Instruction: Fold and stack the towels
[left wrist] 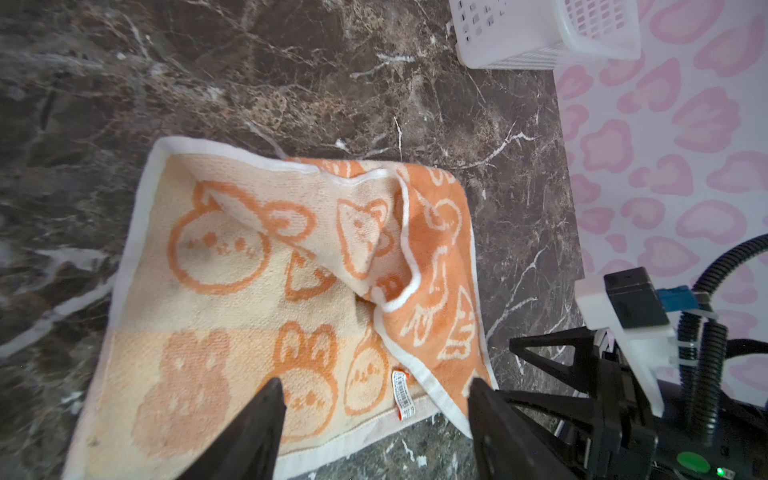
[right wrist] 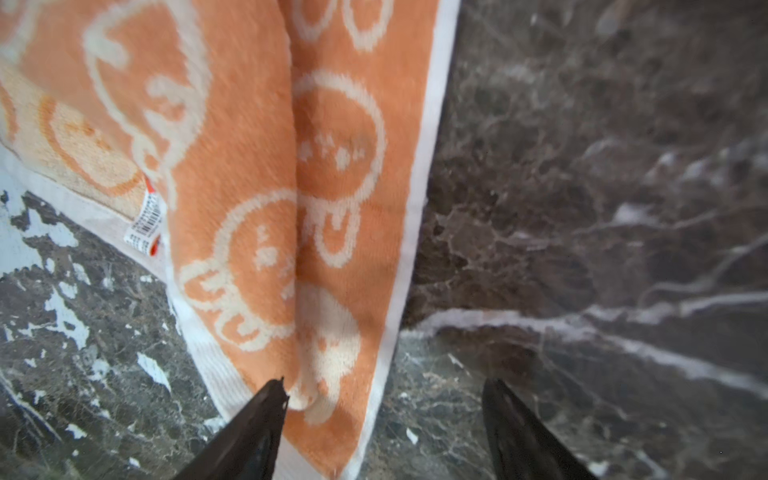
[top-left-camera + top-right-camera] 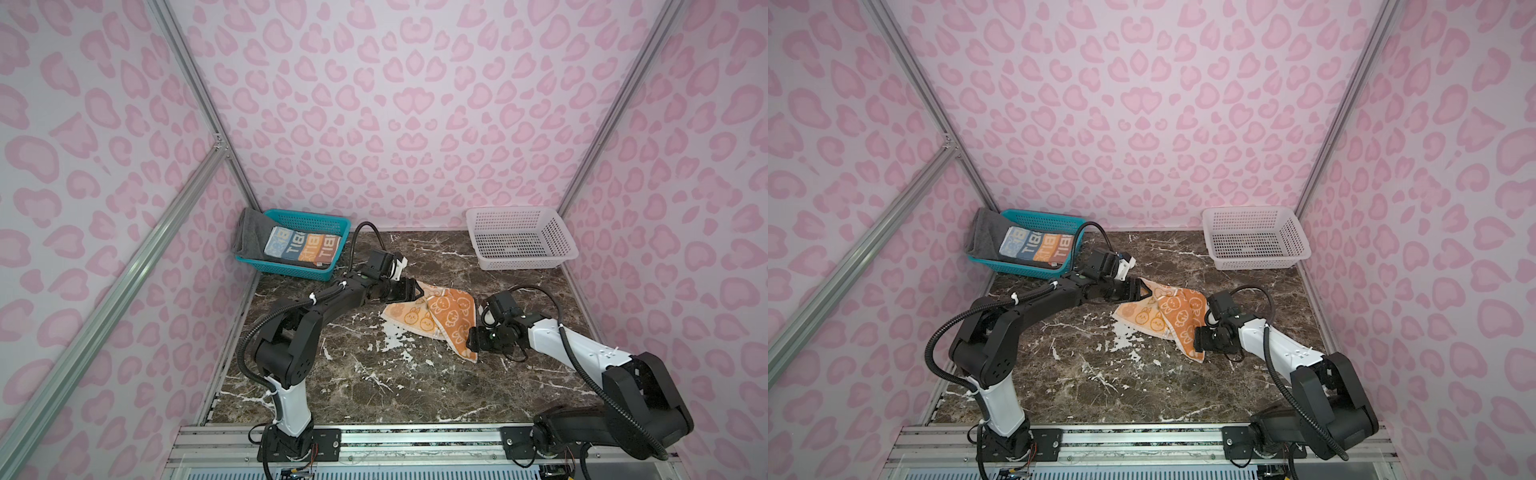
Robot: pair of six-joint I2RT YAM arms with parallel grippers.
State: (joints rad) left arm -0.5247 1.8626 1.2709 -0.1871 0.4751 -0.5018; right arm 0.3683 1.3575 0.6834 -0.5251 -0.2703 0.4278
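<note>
Grey towel (image 3: 249, 233) mostly beneath lettered towel (image 3: 303, 247)

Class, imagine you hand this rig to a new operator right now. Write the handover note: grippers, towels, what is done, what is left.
Left gripper: open, jaws apart over one edge of the orange towel.
Right gripper: open, jaws apart at the towel's opposite corner.
Orange towel: on the table, rumpled, one part flopped over, not neatly folded.
Multicolour towel: folded, lying on the grey towel in the teal basket.
Done: those two towels are stacked.
Left: fold the orange towel, then probably add it to that stack.
</note>
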